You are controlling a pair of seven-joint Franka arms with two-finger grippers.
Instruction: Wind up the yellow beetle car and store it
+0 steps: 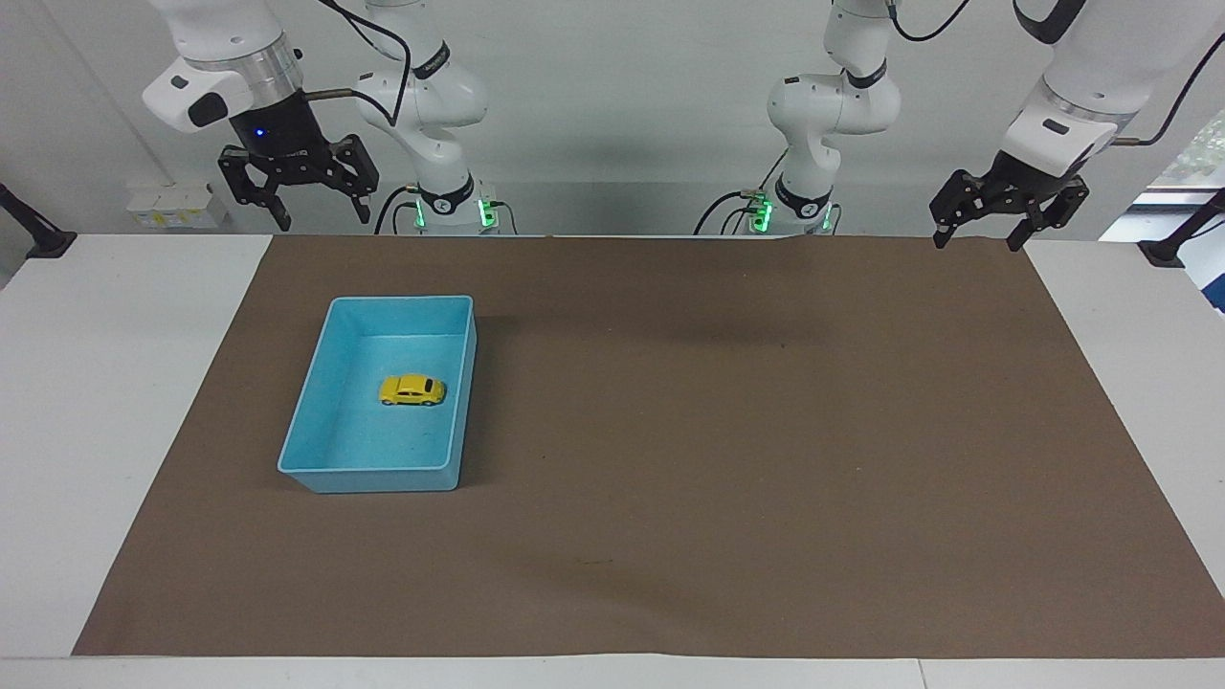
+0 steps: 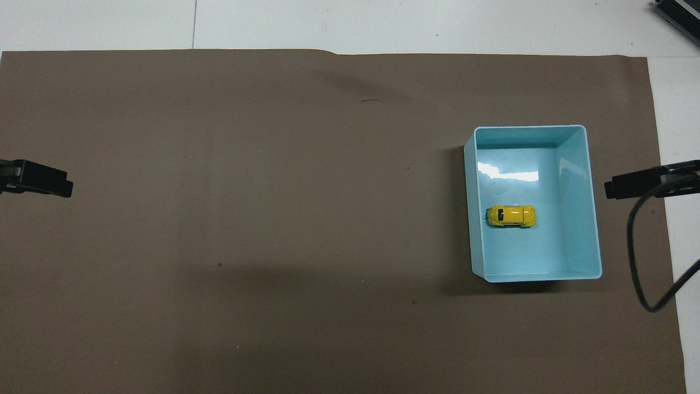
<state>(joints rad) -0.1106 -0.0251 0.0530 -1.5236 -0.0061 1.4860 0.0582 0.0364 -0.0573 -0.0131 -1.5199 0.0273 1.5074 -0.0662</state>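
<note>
Overhead view: brown mat (image 2: 273, 219) covers white table (image 2: 383, 24).

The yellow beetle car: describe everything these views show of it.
The yellow beetle car is a tiny glossy toy, apparently hard plastic or metal, with a rounded body, dark windows and small dark wheels. It sits upright on its wheels on the floor of the light blue bin, near the middle, lengthwise across the bin's short span, touching no wall. Nothing holds it.

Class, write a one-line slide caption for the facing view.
Yellow beetle car sits in light blue bin; right gripper and left gripper hang open, raised.
</note>
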